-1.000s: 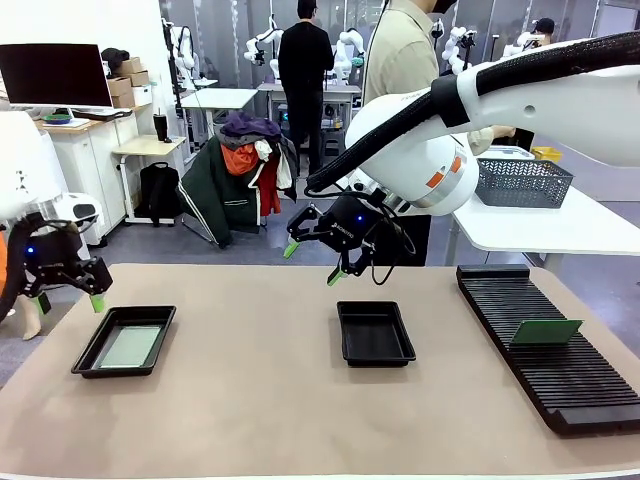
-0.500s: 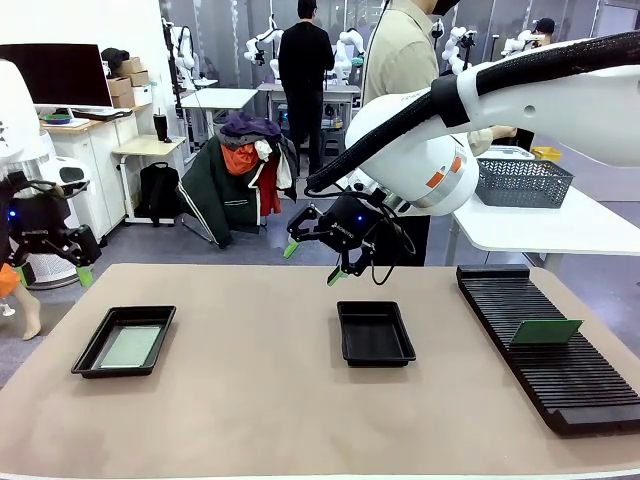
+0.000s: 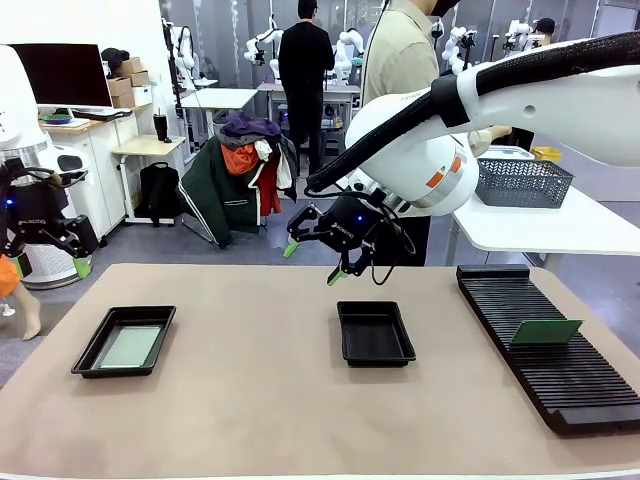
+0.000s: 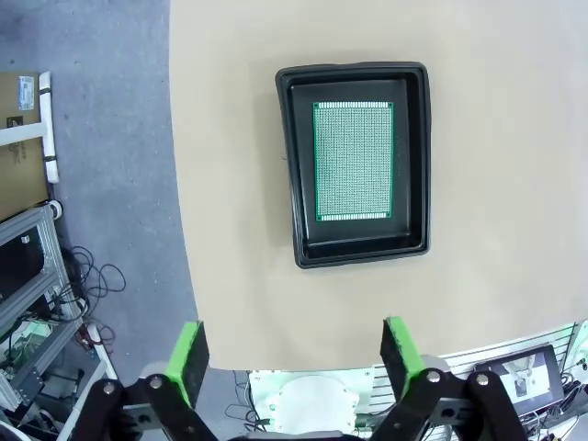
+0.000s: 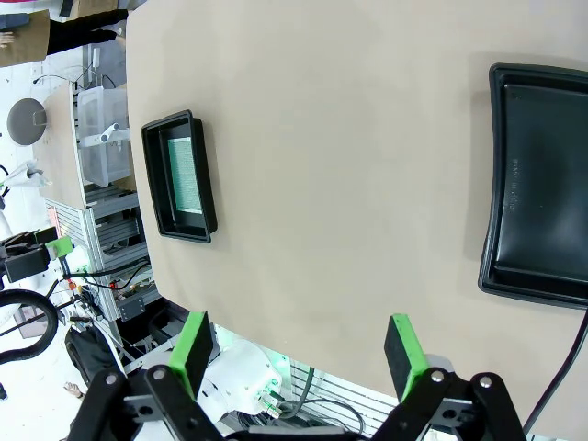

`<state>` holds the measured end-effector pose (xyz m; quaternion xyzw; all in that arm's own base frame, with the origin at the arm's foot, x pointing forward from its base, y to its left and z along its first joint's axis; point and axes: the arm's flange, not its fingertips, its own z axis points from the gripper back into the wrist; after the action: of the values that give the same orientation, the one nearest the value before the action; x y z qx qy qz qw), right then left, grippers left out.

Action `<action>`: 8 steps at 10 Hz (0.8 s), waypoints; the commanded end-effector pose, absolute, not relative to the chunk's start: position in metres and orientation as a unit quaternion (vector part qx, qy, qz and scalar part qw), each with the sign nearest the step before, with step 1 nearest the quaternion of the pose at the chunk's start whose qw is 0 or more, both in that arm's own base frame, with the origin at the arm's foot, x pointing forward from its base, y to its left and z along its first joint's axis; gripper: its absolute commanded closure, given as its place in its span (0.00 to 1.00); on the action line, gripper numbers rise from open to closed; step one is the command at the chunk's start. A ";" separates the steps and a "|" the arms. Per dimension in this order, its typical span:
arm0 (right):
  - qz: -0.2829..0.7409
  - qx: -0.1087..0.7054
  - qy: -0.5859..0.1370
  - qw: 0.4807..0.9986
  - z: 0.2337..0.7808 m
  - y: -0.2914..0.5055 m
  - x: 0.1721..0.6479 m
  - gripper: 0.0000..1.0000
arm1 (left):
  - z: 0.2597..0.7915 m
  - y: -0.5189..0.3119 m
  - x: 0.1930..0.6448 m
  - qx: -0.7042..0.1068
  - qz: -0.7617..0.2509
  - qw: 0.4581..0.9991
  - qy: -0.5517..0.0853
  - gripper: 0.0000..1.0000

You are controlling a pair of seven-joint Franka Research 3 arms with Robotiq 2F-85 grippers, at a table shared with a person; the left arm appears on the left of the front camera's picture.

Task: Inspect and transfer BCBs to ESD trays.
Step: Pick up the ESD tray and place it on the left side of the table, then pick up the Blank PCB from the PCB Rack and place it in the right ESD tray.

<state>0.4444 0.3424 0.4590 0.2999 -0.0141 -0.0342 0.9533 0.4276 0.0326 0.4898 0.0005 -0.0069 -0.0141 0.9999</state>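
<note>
Green BCB (image 3: 545, 331) stands in slotted rack (image 3: 585, 395), right of and below your right pincer (image 3: 312, 263), long axis across rack; your right arm nearer. Empty ESD tray (image 3: 375, 352) just beneath. Right pincer and left pincer (image 4: 294, 356) released, empty.

Looking down past my tool (image 4: 294, 354): green pads spread wide, nothing between them. The black ESD tray (image 4: 418, 165) sits flat on the tan desk (image 4: 496, 184), out ahead of the pads and well apart from them. One green BCB (image 4: 353, 161) lies flat inside the tray, a bit closer to its far end. Left of the tray the desk ends, and there's grey floor (image 4: 92, 202) with a tangle of cables (image 4: 87, 280).
</note>
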 end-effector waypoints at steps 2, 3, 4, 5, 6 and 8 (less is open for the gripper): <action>-0.039 0.292 -0.014 0.955 0.459 0.343 0.445 0.00 | 0.485 0.033 0.428 -0.001 -0.018 1.000 -0.008 0.00; -0.039 0.292 -0.014 0.955 0.459 0.343 0.445 0.00 | 0.485 0.033 0.428 -0.001 -0.018 1.000 -0.008 0.00; -0.039 0.292 -0.014 0.955 0.459 0.343 0.445 0.00 | 0.485 0.033 0.428 -0.001 -0.018 1.000 -0.008 0.00; -0.039 0.292 -0.014 0.955 0.459 0.343 0.445 0.00 | 0.485 0.033 0.428 -0.001 -0.018 1.000 -0.008 0.00; -0.039 0.292 -0.014 0.955 0.459 0.343 0.445 0.00 | 0.485 0.033 0.428 -0.001 -0.018 1.000 -0.008 0.00; -0.039 0.292 -0.014 0.955 0.459 0.343 0.445 0.00 | 0.485 0.033 0.428 -0.001 -0.018 1.000 -0.008 0.00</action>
<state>0.4444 0.3424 0.4590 0.2999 -0.0141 -0.0342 0.9533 0.4276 0.0325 0.4888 0.0004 -0.0059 -0.0142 0.9999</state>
